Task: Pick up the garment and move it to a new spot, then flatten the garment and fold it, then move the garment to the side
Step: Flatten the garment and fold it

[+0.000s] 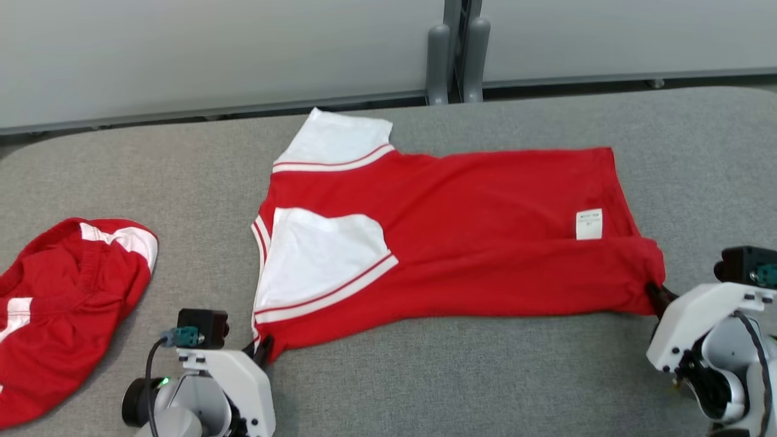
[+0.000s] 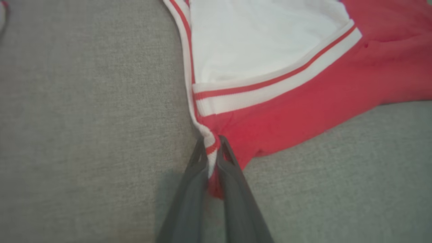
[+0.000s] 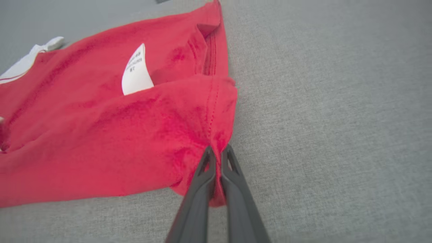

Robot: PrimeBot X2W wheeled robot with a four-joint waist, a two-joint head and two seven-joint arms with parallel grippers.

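Pinching shirt (near corners): left tool; right tool

Lab: grey padded table w/ partition

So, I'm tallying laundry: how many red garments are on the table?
2. The spread shirt lies centrally, near corners pinched by the left hand and right hand; the crumpled garment sits at the left of the table.

The red garment with white, red-striped sleeves lies spread across the grey table, its near edge folded over.
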